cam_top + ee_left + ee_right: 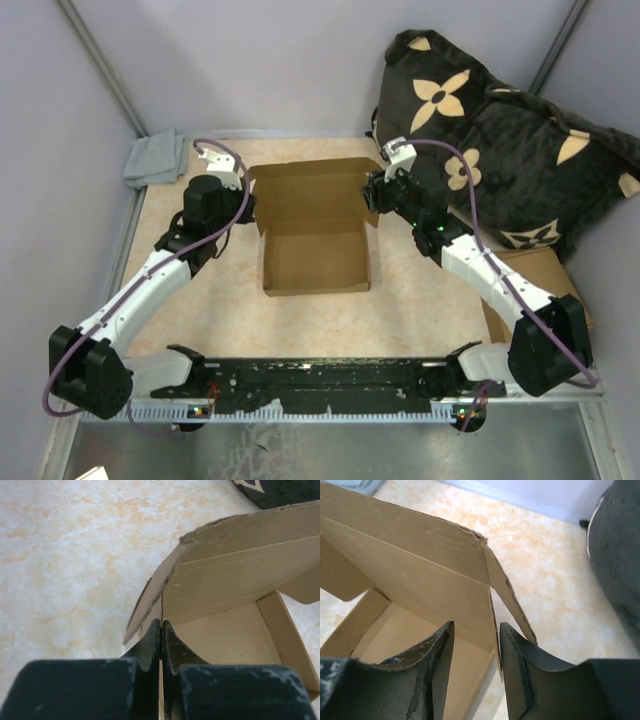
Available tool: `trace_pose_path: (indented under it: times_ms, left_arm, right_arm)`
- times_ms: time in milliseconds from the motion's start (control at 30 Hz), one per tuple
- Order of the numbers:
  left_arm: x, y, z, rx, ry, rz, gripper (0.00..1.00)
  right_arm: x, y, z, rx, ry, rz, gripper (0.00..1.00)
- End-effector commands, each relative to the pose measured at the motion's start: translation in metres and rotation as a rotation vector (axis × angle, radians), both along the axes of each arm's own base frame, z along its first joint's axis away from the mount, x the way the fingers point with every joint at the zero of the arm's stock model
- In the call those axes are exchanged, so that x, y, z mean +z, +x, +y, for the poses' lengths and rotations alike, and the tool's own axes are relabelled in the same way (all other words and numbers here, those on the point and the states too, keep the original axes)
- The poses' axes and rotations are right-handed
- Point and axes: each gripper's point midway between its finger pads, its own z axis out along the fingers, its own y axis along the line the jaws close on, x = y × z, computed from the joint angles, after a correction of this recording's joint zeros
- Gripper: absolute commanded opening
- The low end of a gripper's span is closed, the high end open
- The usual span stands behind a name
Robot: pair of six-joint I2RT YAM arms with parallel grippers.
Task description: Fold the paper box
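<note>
The table (420, 310) I worked at had a pale top, marbled in cream and orange. In its far left corner lay a grey cloth (155, 160), loosely folded. On the far right sat a big dark cushion (500, 140) with tan flower shapes, up against the grey wall (300, 60). Its lower edge rested on a pile of brown cardboard pieces (545, 272) at the table's right edge, which it partly hid
</note>
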Motion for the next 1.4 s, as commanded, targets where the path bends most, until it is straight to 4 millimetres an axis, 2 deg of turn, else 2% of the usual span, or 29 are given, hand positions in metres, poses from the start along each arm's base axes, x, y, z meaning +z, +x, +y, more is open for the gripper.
trace_pose_path:
  times_ms: [0,133,267,367,567,800,1033,1233,1367]
  left_arm:
    - [0.0,-0.013,-0.002,-0.013,-0.033,0.012,0.0]
    - [-0.001,-0.018,-0.003,-0.021,-0.057,0.02,0.0]
    - [-0.002,-0.02,-0.009,-0.036,-0.086,0.025,0.0]
    - [-0.001,-0.022,-0.014,-0.045,-0.111,0.028,0.0]
    - [0.003,-0.024,-0.025,-0.078,-0.167,0.014,0.0]
    - [0.006,-0.023,-0.031,-0.089,-0.179,0.0,0.0]
    - [0.01,-0.023,-0.037,-0.113,-0.176,-0.023,0.0]
    - [0.031,-0.013,-0.045,-0.135,-0.171,-0.103,0.0]
    - [0.031,-0.004,-0.045,-0.127,-0.147,-0.128,0.0]
  right_arm:
    - [-0.018,-0.008,-0.006,-0.042,-0.044,0.149,0.42]
    - [-0.029,-0.007,-0.005,-0.04,-0.064,0.198,0.36]
    - [-0.041,-0.006,0.001,-0.021,-0.075,0.255,0.22]
    - [-0.044,-0.007,0.007,-0.01,-0.041,0.273,0.13]
    - [-0.041,-0.006,0.012,-0.018,0.049,0.251,0.05]
    - [-0.028,-0.002,0.012,-0.044,0.127,0.186,0.01]
    - [-0.017,0.003,0.013,-0.068,0.18,0.138,0.0]
    - [0.012,0.014,0.014,-0.084,0.221,0.004,0.0]
    - [0.024,0.02,0.016,-0.084,0.238,-0.078,0.0]
